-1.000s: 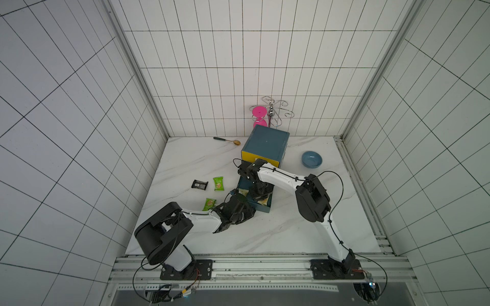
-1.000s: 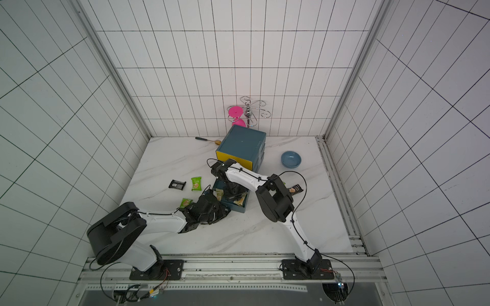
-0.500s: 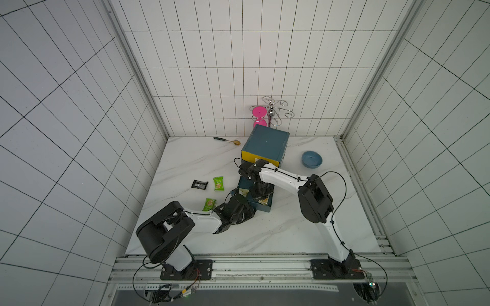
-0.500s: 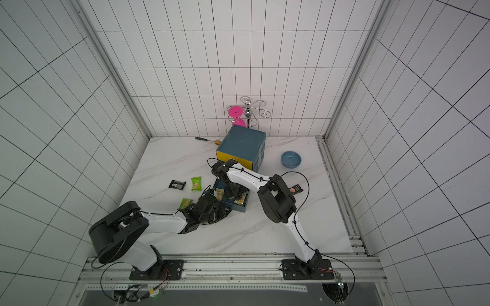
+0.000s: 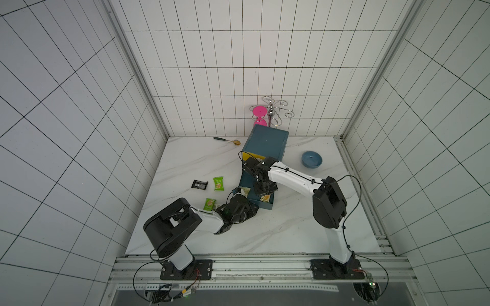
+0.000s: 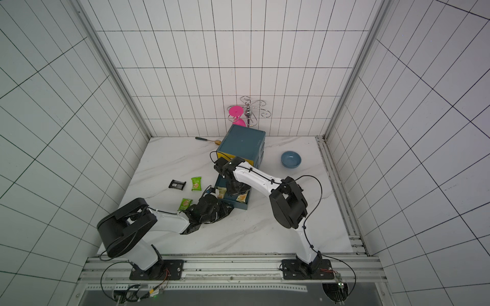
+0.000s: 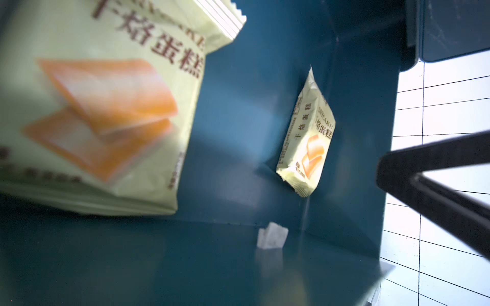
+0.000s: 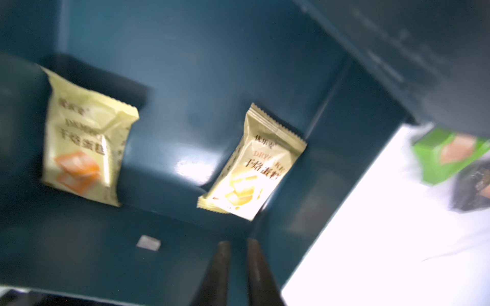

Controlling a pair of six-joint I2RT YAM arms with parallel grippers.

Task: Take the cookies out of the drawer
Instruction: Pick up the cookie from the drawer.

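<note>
right gripper [image 8: 237,242]: jaws slightly apart, nothing between them. a pale yellow sealed cookie packet, the corner packet [image 8: 252,164], lies on the floor of the dark teal pulled-out drawer [image 5: 261,206]. it is just ahead of the fingertips [image 8: 221,262] and clear of them, tucked into a corner by the front wall. its long axis runs roughly along the fingers' line, skewed aside, with one crimped end toward the jaws and the other away.

left gripper [image 5: 242,202]: at the drawer's front left corner. jaws hidden, state cannot be told. a second pale yellow packet [image 5: 245,191] sits at its tip; held or not, cannot tell.

on the white marble tabletop [image 5: 265,233], left of the drawer:
- a black packet [image 5: 199,184], long axis crosswise.
- a bright green packet [image 5: 218,183] just beside it, pointing toward the back wall.
- another green packet [image 5: 209,204] by the left arm, pointing likewise but tilted.
</note>
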